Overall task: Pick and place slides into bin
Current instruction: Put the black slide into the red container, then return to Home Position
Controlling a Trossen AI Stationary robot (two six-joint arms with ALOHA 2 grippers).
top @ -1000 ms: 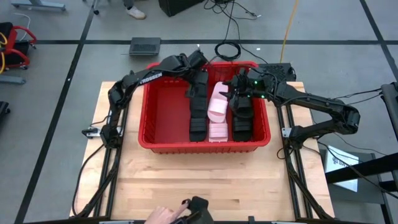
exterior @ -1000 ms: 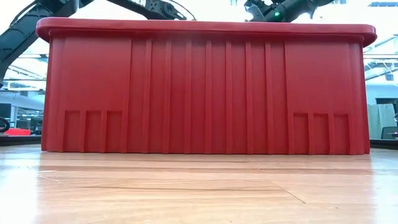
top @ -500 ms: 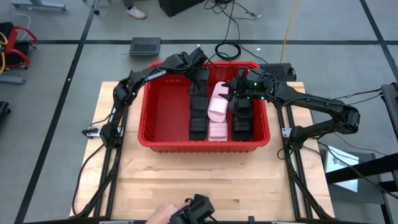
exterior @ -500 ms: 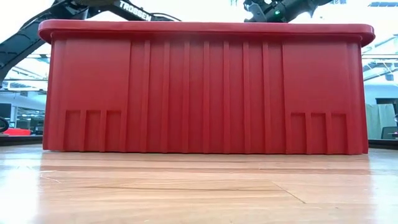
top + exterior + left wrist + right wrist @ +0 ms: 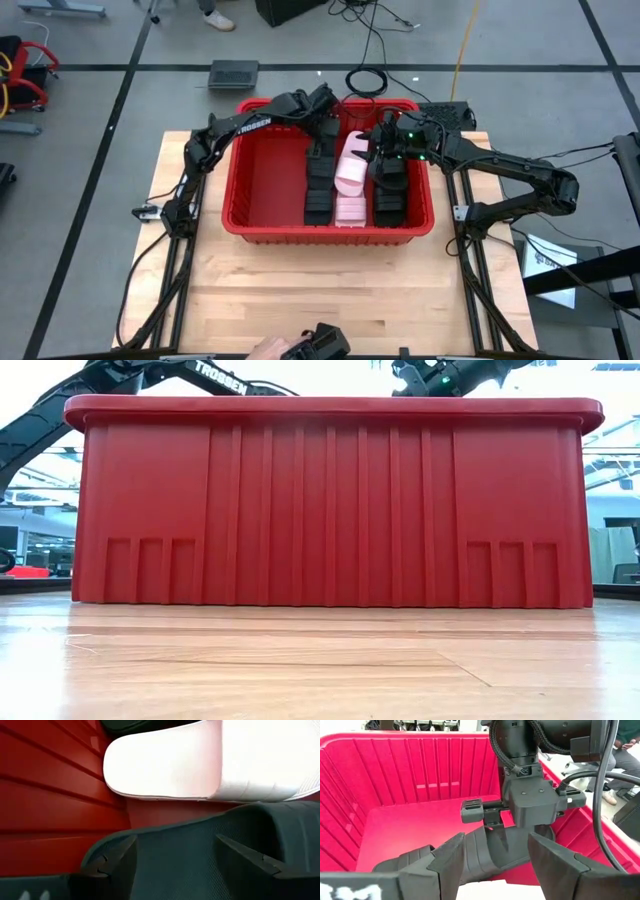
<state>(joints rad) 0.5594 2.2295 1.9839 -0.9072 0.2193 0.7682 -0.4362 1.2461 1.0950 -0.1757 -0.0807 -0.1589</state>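
Reaches with the left arm lower into the bin than a second ago, elbow swung inward; keeps the right arm where it was.

Hangs the left gripper at the bin's far wall, fingers spread wide and gripping nothing, straddling a black slide below, probably just let go or being lined up. Hangs the right gripper over the bin's right side, jaws likewise parted and empty, facing the left one.

Shows the slides all inside the bin, packed in three lengthways rows toward its right wall: black, pale pink, black. Suits tidy stacking, and leaves the left half of the floor bare.

Looks soft and foamy: matte textured black straps, smooth rounded pale sole. Contrasts with the bin's rigid, ribbed, glossy red plastic.
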